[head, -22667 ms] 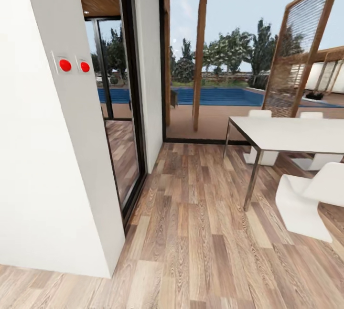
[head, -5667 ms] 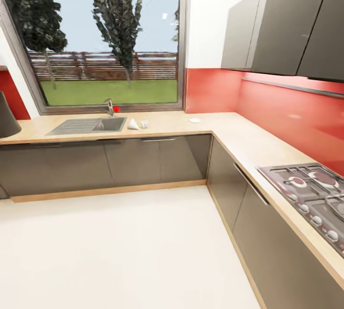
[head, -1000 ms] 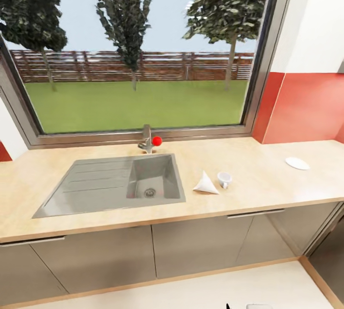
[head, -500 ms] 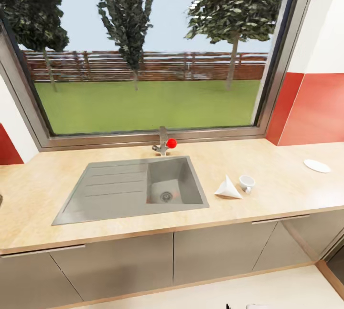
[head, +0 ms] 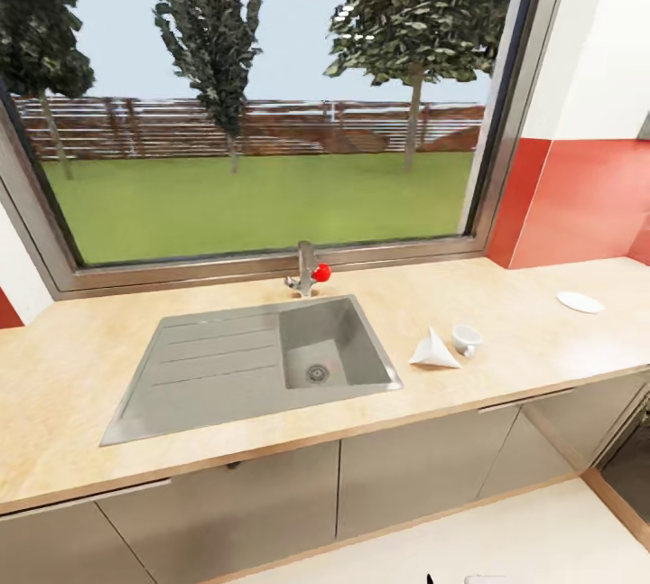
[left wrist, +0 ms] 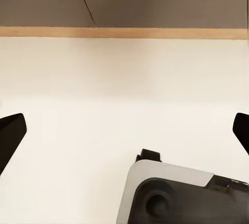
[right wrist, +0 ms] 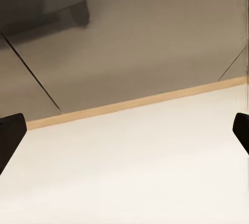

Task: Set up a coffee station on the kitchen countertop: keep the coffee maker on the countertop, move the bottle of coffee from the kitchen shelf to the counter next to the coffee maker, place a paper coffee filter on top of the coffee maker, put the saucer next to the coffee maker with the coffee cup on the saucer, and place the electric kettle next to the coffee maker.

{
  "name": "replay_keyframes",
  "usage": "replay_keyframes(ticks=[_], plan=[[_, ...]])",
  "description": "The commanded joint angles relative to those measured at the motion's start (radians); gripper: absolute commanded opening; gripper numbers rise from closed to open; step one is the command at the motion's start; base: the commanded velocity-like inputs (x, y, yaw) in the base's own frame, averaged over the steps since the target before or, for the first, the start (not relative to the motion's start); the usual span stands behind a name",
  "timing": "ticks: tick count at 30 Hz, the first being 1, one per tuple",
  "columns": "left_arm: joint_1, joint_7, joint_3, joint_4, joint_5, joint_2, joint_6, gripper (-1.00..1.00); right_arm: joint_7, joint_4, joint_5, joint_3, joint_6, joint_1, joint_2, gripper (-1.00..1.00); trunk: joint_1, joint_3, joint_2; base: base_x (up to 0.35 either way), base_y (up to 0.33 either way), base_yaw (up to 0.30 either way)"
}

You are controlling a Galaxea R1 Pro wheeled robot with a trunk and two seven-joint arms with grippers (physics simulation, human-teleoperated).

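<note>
Kitchen countertop crosses the head view from left edge to right edge, front lip dropping toward lower left. Inset steel sink at centre, tap with red knob behind it, against the window sill. Broad bare worktop left of the sink and again between cup and saucer. Paper coffee filter lying right of the sink, just beside the basin rim. Coffee cup just right of the filter, close or touching; cannot tell which. Saucer well apart, far right, near the red backsplash. Dark-grey cabinets below; pale floor open at lower right.

No labels or writing legible anywhere.

Left gripper: both dark fingertips at the frame's side edges, spread wide, nothing between them; pointed down at the floor toward the cabinet base, grey-and-white robot part at lower centre. Right gripper: fingertips likewise wide apart, nothing held, aimed at floor and the wooden plinth strip.
</note>
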Motion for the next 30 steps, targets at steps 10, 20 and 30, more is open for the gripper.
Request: replay_keyframes(ticks=[10, 20, 30], plan=[[-0.001, 0.0, -0.002, 0.007, 0.005, 0.0, -0.005, 1.0, 0.006, 0.001, 0.007, -0.007, -0.003, -0.001, 0.001, 1.0, 0.001, 0.004, -0.002, 0.0, 0.005, -0.209], [-0.006, -0.01, -0.039, -0.003, -0.081, -0.014, -0.007, 1.0, 0.005, 0.0, 0.007, -0.007, -0.003, -0.001, 0.001, 1.0, 0.001, 0.004, -0.002, 0.0, 0.0, -0.021], [-0.014, -0.012, -0.07, -0.009, -0.165, -0.035, -0.005, 1.0, 0.004, -0.002, 0.007, -0.008, -0.002, -0.001, 0.018, 1.0, 0.001, 0.009, -0.002, 0.0, 0.0, -0.091]])
